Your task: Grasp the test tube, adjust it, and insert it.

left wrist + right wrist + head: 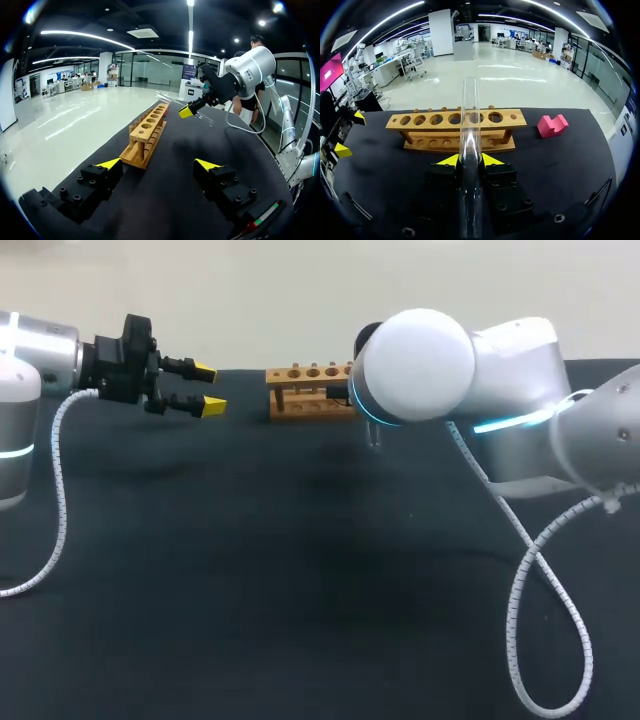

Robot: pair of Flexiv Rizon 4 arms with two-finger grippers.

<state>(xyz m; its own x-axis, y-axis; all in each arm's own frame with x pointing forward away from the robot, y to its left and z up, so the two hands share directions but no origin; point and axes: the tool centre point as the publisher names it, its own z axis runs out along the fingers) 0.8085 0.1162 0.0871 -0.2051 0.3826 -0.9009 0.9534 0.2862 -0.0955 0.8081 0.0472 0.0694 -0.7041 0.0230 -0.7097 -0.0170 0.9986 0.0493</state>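
right gripper clamps the test tube, aimed at the wooden rack. grasp done; insertion not yet done. left gripper open, empty.

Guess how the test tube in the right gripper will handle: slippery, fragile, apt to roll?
The test tube looks like smooth clear glass, so probably slippery and fragile if the right gripper squeezes hard. It sticks well past the gripper, so bumping the wooden rack could pivot it. Being round, it would likely roll if laid flat.
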